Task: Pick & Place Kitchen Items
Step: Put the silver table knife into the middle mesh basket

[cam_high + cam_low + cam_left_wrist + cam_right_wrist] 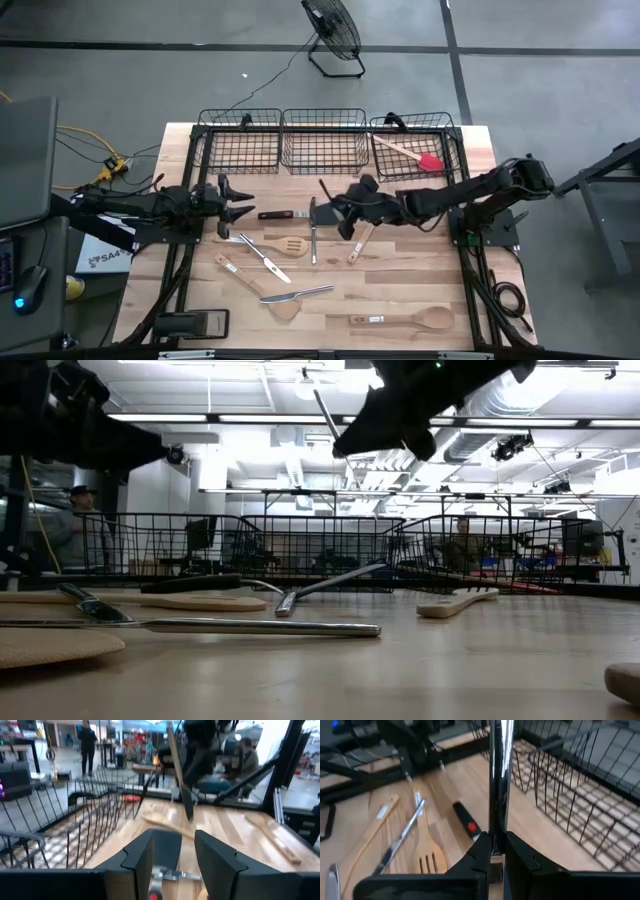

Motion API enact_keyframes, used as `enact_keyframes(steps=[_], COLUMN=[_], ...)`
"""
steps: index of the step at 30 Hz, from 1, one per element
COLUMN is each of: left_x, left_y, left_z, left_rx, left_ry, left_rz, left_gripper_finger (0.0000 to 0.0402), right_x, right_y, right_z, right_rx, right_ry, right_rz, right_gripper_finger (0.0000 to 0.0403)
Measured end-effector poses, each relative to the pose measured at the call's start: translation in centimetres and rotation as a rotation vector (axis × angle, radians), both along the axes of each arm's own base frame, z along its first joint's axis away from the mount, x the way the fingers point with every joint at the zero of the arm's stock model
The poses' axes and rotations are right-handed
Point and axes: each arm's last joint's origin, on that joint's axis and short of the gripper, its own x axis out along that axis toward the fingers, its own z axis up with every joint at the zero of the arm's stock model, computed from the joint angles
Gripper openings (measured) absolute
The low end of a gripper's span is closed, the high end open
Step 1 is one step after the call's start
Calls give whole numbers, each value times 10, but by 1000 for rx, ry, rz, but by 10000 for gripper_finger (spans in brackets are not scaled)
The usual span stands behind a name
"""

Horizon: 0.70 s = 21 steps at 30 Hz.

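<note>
Right wrist view showed my right gripper [495,851] pinched tight on a shiny metal utensil [499,775], lifted clear of the table [400,290] in front of the middle wire basket [323,150]. I judged this the carry step: next I needed to bring it over a basket and let go cleanly. My left gripper [240,206] hung beside the left basket [240,150], fingers partly spread, holding nothing. Wooden spoons [405,320] and knives [265,260] lay scattered on the table; a red-headed spatula [425,160] sat in the right basket [445,125].
</note>
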Motion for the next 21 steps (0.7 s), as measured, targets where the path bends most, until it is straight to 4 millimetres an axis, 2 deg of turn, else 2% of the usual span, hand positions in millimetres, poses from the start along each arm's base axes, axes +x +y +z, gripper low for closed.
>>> enact_keyframes(steps=[4, 8, 11, 21], left_x=[0, 4, 9, 33], left_y=[0, 0, -1, 0], left_z=[17, 21, 30, 34], left_rx=[26, 42, 43, 72], left_ry=[-37, -9, -56, -110], left_rz=[4, 8, 9, 3], left_gripper_finger=[141, 141, 141, 141], right_x=[3, 5, 6, 6], right_y=[-6, -9, -11, -12], right_z=[5, 10, 12, 14], right_rx=[-38, -79, -99, -120], right_ry=[-45, -74, -90, -99], right_rz=[2, 14, 20, 26], right_gripper_finger=[26, 26, 26, 26])
